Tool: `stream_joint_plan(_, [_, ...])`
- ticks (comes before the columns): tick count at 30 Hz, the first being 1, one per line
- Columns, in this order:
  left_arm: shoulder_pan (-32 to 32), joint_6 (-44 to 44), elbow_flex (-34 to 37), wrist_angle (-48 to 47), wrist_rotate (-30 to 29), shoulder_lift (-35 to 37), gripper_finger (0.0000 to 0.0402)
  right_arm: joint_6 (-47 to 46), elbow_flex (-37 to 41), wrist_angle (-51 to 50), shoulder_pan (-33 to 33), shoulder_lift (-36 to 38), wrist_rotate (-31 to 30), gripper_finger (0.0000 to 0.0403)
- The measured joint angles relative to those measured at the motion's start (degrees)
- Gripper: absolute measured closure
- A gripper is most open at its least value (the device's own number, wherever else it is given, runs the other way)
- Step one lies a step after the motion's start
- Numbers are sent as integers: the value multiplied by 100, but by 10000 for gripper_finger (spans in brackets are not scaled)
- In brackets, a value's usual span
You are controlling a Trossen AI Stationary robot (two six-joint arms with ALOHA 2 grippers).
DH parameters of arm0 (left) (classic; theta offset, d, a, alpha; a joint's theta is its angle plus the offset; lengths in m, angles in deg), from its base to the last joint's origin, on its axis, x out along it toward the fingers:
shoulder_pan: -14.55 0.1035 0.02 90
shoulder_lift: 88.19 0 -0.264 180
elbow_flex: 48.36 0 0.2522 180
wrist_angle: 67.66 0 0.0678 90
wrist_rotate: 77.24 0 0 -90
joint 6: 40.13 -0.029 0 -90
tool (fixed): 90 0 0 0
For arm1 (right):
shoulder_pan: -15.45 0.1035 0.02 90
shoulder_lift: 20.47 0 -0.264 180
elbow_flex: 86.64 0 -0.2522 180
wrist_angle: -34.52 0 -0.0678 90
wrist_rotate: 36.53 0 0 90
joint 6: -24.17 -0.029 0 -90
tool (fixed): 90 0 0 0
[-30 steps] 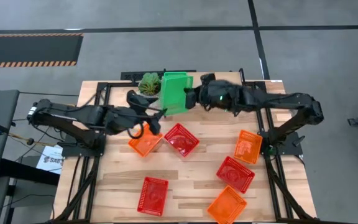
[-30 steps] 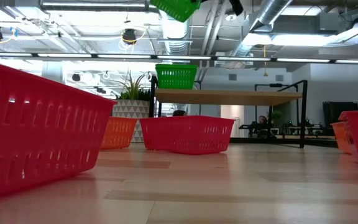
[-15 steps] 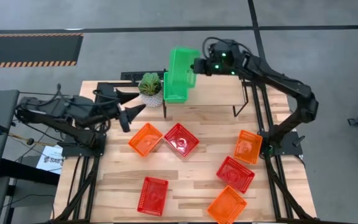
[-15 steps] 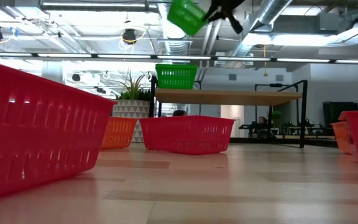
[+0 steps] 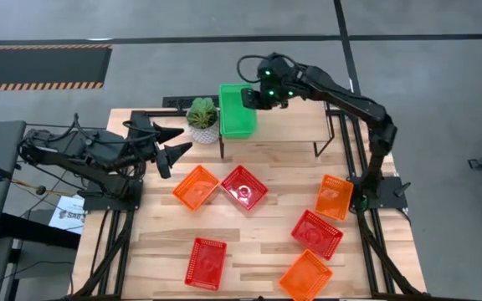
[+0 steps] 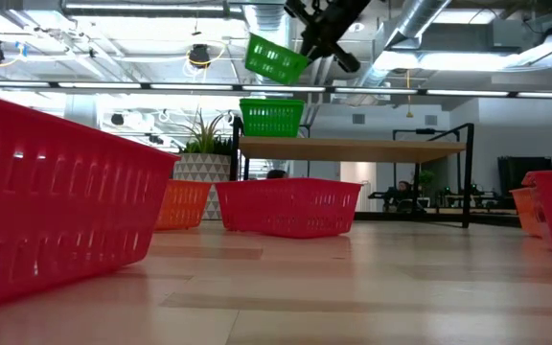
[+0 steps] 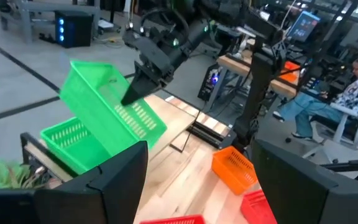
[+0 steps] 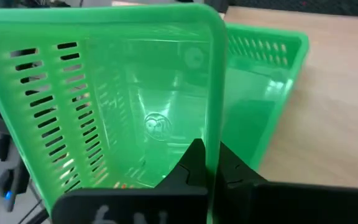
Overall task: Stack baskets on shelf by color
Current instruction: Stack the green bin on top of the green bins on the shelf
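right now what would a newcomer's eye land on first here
The right tool holds a tilted green basket in the air above another green basket on the shelf. Red baskets and orange baskets lie scattered over the table, while the left tool, open, waits by the potted plant.

The high view looks straight down on the whole table (image 5: 249, 251) and both arms. The low view sits at tabletop height, very near a red basket (image 6: 56, 196), facing level toward the shelf (image 6: 348, 148) and room behind. The left wrist view looks forward past its own fingers (image 7: 114, 180) at the right gripper (image 7: 132, 96) holding a green basket (image 7: 104, 115) well ahead. The right wrist view is pressed close against that basket; beyond the hand probably lies the shelf. All four views share the held basket.
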Motion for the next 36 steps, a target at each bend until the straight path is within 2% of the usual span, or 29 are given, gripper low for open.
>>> stream_joint_plan(4, [-1,95,2,-13,-8,-3,128,49,-487,-514,-13,-245,-91,400])
stream_joint_plan(10, [2,149,2,-10,-63,-3,128,-82,-763,-645,-13,-521,-159,400])
stream_joint_plan(21, [2,529,2,-139,-171,-3,128,-713,-765,-697,-52,-600,-362,400])
stream_joint_plan(36, [2,545,2,-135,-171,-3,128,-674,-763,-923,-163,-604,-449,396])
